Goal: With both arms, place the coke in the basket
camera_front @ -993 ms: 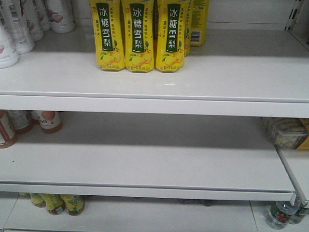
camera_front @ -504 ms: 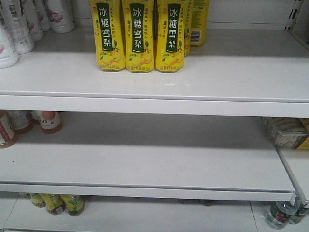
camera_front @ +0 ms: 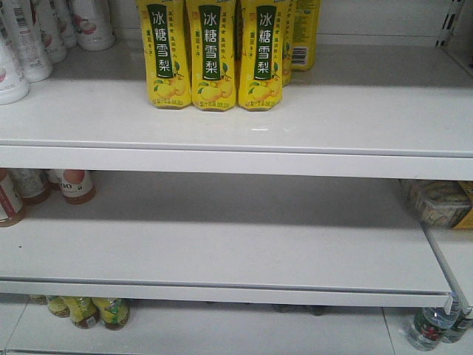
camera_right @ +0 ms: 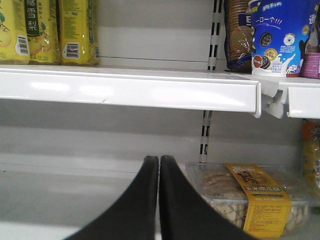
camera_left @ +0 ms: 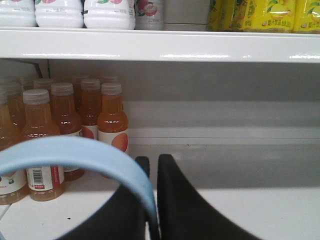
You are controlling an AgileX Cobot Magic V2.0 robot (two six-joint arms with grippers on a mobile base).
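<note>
White shelf (camera_front: 236, 251) fills the front view; no coke is visible in any view. Yellow pear-drink bottles (camera_front: 211, 52) stand at upper centre. In the left wrist view, orange drink bottles (camera_left: 112, 117) stand at left, and the left claw (camera_left: 152, 200), lower centre, grips the pale blue basket handle (camera_left: 90, 155). The right claw (camera_right: 159, 200), lower centre, is closed and empty beside a clear snack box (camera_right: 250, 197). Judged: the plastic basket is light and stiff, best carried by its handle.
</note>
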